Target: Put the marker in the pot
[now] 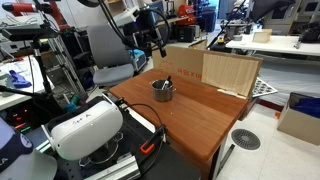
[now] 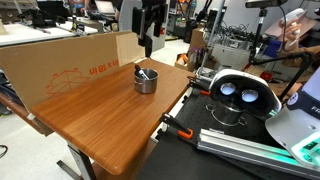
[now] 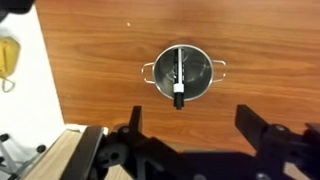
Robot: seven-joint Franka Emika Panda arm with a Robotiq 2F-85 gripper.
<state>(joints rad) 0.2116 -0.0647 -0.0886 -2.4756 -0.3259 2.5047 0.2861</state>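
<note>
In an exterior view the end effector hangs above the pot on the worktop. In an exterior view the pot stands directly beneath it. In the wrist view the marker lies inside the pot. The jaws are apart and empty, so the task looks done.

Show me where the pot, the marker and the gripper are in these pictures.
pot (image 3: 203, 66): wrist view, bare inside just within the rim.
marker (image 3: 179, 78): wrist view, middle of its dark body.
gripper (image 3: 189, 112): wrist view, midway between its open fingertips.
</note>
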